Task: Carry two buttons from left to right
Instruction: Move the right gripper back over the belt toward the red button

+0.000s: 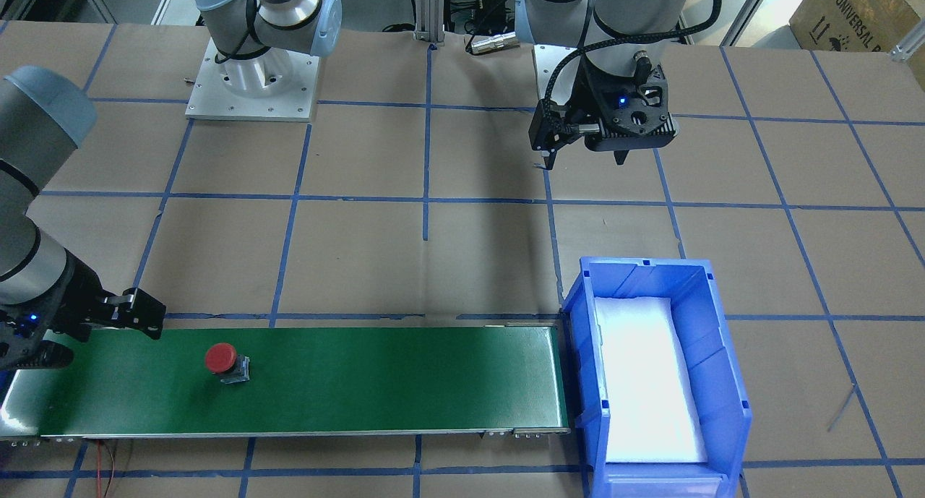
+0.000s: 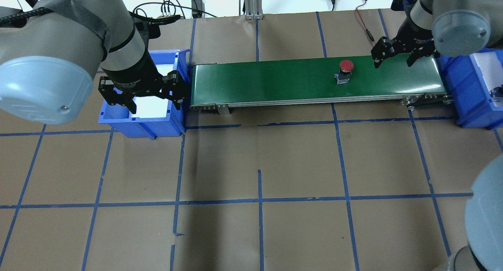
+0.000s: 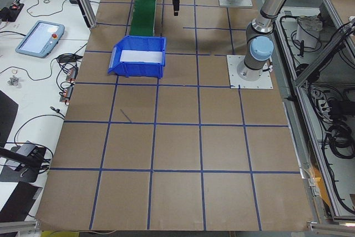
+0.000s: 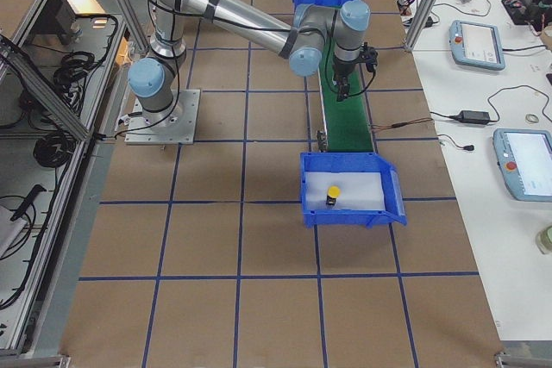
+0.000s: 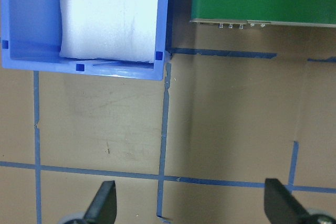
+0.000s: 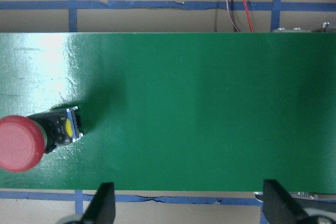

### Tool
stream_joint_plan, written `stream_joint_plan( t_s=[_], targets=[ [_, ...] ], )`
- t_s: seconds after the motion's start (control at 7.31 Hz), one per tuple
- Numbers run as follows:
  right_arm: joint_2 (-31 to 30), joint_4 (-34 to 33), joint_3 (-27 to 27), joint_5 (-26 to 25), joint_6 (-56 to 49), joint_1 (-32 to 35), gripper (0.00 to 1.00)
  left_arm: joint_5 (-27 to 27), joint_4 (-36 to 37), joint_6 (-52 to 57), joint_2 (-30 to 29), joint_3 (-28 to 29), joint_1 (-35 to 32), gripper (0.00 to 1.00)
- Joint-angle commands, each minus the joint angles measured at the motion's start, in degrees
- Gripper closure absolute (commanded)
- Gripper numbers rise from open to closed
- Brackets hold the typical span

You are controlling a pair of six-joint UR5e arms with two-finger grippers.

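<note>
The red button [image 2: 346, 65] sits on the green conveyor belt [image 2: 275, 80], in the upper right of the overhead view, standing upright with its mushroom cap uppermost and its black-and-silver switch body [image 2: 342, 78] against the belt surface. The yellow button [image 4: 332, 194] sits in the right-hand blue bin [image 4: 349, 189], low in the centre of the right-side view, on the white foam liner. The right tool [image 2: 395, 55] hovers over the belt near its right end, just beside the red button and apart from it; its fingers are spread wide and hold nothing. The left tool [image 2: 142, 98] hangs over the bare table near the left-hand blue bin [image 2: 118, 117] at the left end of the belt, likewise spread wide and empty; the left wrist view shows only bare white foam [image 5: 110, 14] in that bin. One button therefore appears delivered, and the red one remains to be lifted from the belt into the right-hand bin. The red button is judged to be light, rigid and not fragile. The domed cap is smooth plastic and probably slippery (a pinch across it may slide off), whereas the squarish switch body offers flat opposing faces. The recommended hold is across the body just below the cap, with the fingers square to those faces. Because the part stands upright, a one-sided contact could tip or skid it on the glossy belt.
</note>
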Motion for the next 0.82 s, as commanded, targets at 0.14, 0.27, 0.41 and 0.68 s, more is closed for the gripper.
stream_joint_plan(
  t_s=[0.14, 0.27, 0.41, 0.68],
  targets=[
    [0.3, -0.5, -0.5, -0.8, 5.3, 4.8, 0.0, 0.1, 0.0, 0.1, 0.0, -0.1, 0.0, 0.0],
    [0.3, -0.5, -0.4, -0.8, 5.2, 5.0, 0.0, 0.1, 0.0, 0.1, 0.0, -0.2, 0.0, 0.0],
    [0.6, -0.5, -0.4, -0.8, 5.0, 5.1, 0.0, 0.1, 0.0, 0.1, 0.0, -0.2, 0.1, 0.0],
    [2.6, -4.1, -0.6, -0.8, 4.7, 5.1, 0.0, 0.1, 0.0, 0.1, 0.0, -0.1, 0.1, 0.0]
  ],
)
